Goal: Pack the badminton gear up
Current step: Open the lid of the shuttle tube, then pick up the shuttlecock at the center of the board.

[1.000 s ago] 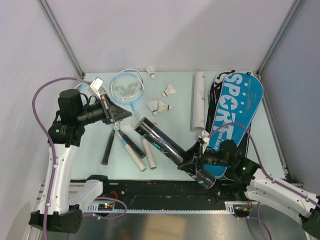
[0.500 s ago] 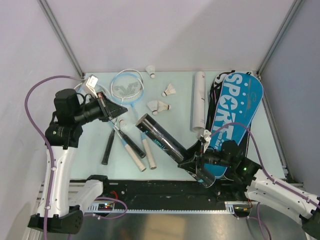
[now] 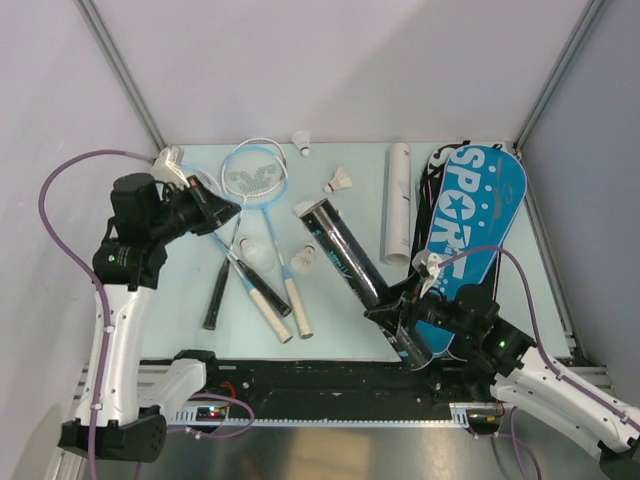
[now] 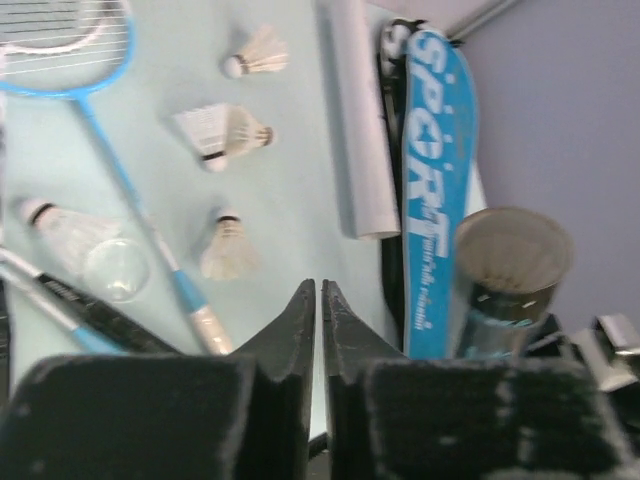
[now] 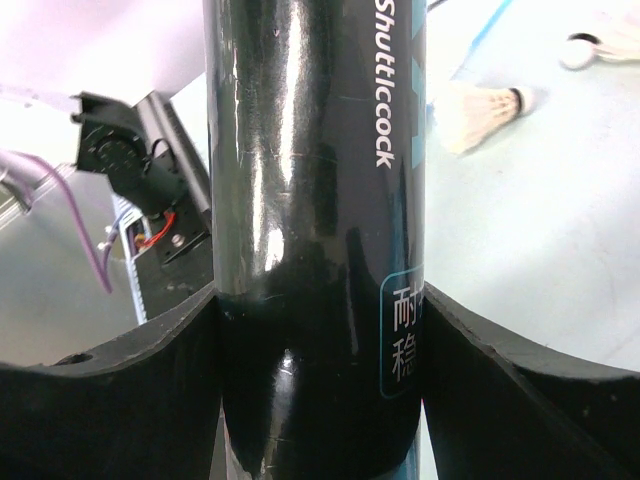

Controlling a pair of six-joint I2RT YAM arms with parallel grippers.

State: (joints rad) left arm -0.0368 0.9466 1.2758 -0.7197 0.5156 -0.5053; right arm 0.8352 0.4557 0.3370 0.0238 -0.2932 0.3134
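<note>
My right gripper (image 5: 320, 300) is shut on the long black tube (image 3: 350, 262) near its base. The tube slants up over the table, its open end (image 4: 512, 250) towards the far side. My left gripper (image 3: 232, 208) is shut and empty, hovering above the rackets (image 3: 255, 172), which lie crossed at the left with their handles (image 3: 270, 310) towards me. Loose white shuttlecocks lie on the table: one (image 3: 301, 140) at the back, one (image 3: 340, 181) beside the blue racket head, one (image 3: 304, 259) and another (image 3: 248, 246) near the racket shafts. A stacked pair (image 4: 225, 135) lies by the tube's mouth.
A blue bag marked SPORT (image 3: 470, 210) lies at the right, with a white rolled tube (image 3: 397, 200) along its left side. A small clear lid (image 4: 115, 268) sits next to a racket shaft. Frame posts stand at the back corners.
The right arm swung the black tube, its open end moving towards the far right. Two more shuttlecocks now show by the racket shafts. The left gripper drew back to the left, still shut.
</note>
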